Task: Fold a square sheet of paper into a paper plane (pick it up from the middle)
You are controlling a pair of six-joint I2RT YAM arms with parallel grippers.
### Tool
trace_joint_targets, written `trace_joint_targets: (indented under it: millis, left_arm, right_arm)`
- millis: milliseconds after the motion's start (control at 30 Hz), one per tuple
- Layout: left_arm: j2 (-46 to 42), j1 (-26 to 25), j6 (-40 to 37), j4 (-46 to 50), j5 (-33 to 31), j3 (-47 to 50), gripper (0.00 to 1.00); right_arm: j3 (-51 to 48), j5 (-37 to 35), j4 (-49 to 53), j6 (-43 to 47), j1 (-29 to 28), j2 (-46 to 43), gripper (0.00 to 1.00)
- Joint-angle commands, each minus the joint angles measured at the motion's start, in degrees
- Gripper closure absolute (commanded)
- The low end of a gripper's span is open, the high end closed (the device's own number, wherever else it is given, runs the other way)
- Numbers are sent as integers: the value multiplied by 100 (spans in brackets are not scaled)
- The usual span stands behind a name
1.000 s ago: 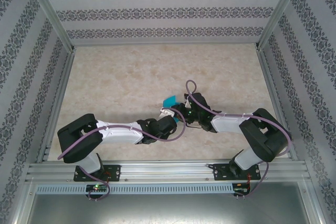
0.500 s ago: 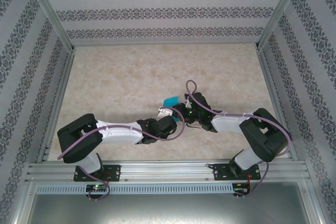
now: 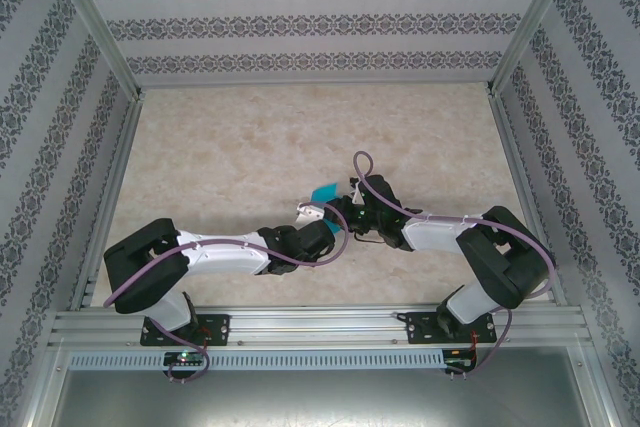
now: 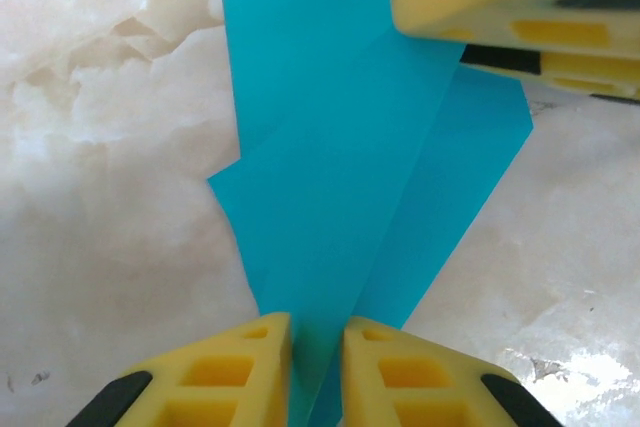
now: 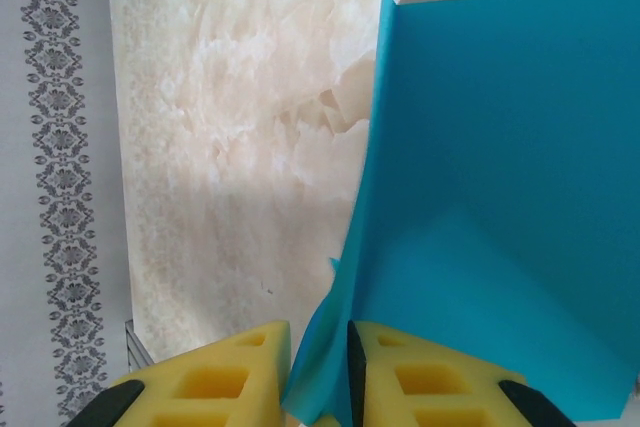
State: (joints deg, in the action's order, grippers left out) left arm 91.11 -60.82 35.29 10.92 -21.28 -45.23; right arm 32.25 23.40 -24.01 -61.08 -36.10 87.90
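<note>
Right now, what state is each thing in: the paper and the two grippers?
teal paper: partly folded into overlapping layers with diagonal creases, not yet a finished plane, between the parted fingers of both grippers.
left gripper: part open and closing on one end of the paper, with only the sheet between its fingers.
right gripper: part open around the other end of the paper, at a folded edge.

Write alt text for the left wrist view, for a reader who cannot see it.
Folded teal-blue paper, creased into overlapping layers, lies at its near end between the left gripper's parted fingers, seen against a pale marbled table. The right gripper, also yellow-fingered, is part open around the paper's far edge at top right.
</note>
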Motion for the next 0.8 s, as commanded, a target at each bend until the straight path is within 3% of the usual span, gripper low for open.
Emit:
trace_joint_targets:
  millis: [0,367,500,767]
  left_arm:
    - [-50,-87,145,268,-72,43,82]
    - [-133,2,128,96,60,146,99]
    - [-442,331,154,-338,580,474,100]
    - [-1020,1225,283,-1690,2386,1339,100]
  right_arm:
    - [89,27,17,137,37,-71,77]
    - [72,64,30,226,42,-170,76]
    - [14,34,220,419,72,-476,71]
    - [-35,-553,1267,1146,114,-1573,58]
